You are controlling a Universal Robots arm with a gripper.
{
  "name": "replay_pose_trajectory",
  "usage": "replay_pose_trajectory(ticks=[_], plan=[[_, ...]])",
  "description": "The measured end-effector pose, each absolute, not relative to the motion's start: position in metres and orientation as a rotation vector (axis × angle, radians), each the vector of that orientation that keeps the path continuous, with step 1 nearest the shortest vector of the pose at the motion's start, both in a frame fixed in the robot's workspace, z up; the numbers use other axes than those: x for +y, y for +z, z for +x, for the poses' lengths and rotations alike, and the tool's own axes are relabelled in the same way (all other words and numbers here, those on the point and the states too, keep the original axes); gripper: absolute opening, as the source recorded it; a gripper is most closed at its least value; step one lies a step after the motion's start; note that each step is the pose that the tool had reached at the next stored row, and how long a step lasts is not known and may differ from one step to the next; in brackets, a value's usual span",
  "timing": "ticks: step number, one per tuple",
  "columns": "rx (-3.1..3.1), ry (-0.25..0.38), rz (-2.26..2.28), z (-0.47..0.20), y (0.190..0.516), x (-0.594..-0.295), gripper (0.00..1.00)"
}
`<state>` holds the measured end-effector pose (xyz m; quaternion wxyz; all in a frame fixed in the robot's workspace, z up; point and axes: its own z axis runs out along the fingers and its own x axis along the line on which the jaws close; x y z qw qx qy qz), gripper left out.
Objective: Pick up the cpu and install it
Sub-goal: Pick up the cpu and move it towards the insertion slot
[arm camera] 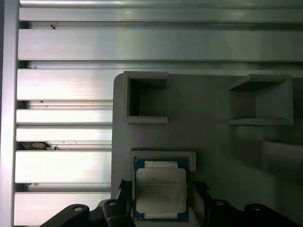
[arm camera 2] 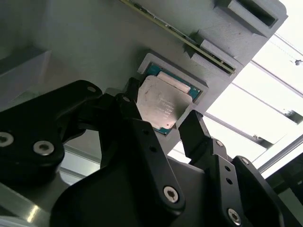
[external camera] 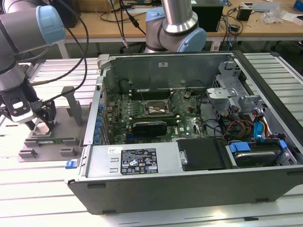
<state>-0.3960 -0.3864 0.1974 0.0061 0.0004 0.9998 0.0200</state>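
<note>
Reaching down to the tray (arm camera: pixel 213 142), the fingers (arm camera 2: pixel 199 137) straddle the cpu (arm camera: pixel 161 191), closed on it.

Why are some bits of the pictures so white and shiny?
In the second wrist view, light washes the table out white beside the tray; in the first wrist view its slats gleam in stripes and the cpu shines softly; in the exterior view the table's near part glares while the case stays dim inside.

**Head count at the tabletop**

Two arms: one robot arm (external camera: pixel 19 33) at the exterior view's left and a second arm (external camera: pixel 176 21) behind the case. One end effector (external camera: pixel 41 124). One cpu (arm camera: pixel 161 190). One grey tray (external camera: pixel 47 147). One computer case (external camera: pixel 189 189). One tabletop (external camera: pixel 28 194).
</note>
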Motion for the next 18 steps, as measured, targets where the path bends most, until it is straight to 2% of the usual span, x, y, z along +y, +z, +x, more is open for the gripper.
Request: replay_pose_trajectory(ticks=[16,18], plan=[[3.129,0.062,-0.004,-0.3960,0.1894,-0.3864,0.61],[3.129,0.062,-0.004,-0.3960,0.1893,-0.3864,0.54]])
